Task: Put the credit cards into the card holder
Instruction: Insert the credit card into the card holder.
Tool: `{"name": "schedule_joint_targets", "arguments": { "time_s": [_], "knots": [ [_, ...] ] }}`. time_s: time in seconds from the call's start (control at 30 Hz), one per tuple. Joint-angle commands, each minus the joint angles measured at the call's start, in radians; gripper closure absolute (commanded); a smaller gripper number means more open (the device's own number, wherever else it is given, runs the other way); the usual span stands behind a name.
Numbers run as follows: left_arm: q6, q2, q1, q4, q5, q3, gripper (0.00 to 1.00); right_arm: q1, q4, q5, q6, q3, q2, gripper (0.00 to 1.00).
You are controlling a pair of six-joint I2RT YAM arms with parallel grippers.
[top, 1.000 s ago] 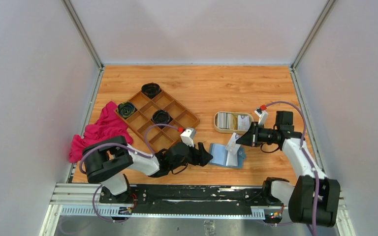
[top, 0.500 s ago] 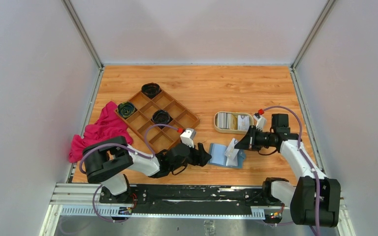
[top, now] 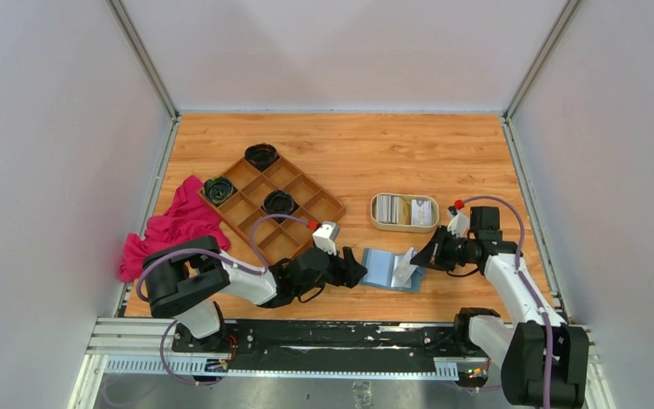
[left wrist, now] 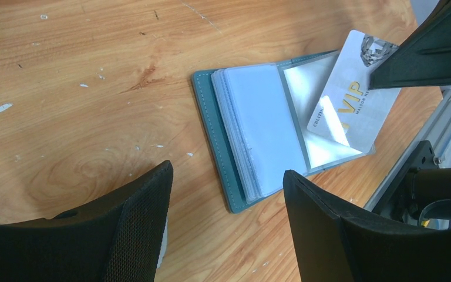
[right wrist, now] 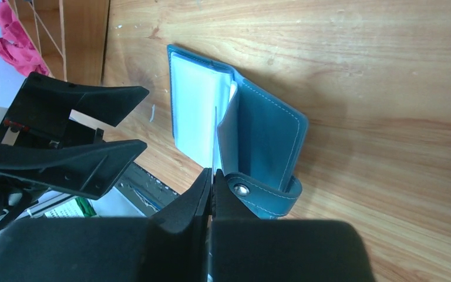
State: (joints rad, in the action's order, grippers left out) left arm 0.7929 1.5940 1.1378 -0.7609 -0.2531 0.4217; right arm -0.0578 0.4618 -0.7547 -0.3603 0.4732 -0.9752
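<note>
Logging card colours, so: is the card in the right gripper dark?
No, the card held by the right gripper is pale silver-white with gold VIP lettering.

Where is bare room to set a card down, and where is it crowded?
Free: far table strip behind wooden tray and oval tray; gap between those trays. Crowded: near edge, left gripper and right gripper flanking the card holder.
</note>
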Motion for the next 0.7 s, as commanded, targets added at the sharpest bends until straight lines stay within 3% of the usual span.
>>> {"name": "schedule_joint_targets", "arguments": {
  "time_s": [0.0, 0.37, 0.67],
  "knots": [
    [-0.003, 0.011, 0.008, -0.008, -0.006, 0.019, 0.27, -0.007, -0.042, 0.037, -0.049, -0.031, -0.017, 1.0],
    [0.003, 0.011, 0.009, -0.008, -0.005, 0.01, 0.28, 0.02, -0.165, -0.059, -0.134, -0.084, -0.054, 1.0],
    [0.02, 0.009, 0.008, -0.008, -0.007, 0.006, 0.28, 0.038, -0.172, -0.028, -0.134, -0.09, -0.091, 1.0]
  ]
}}
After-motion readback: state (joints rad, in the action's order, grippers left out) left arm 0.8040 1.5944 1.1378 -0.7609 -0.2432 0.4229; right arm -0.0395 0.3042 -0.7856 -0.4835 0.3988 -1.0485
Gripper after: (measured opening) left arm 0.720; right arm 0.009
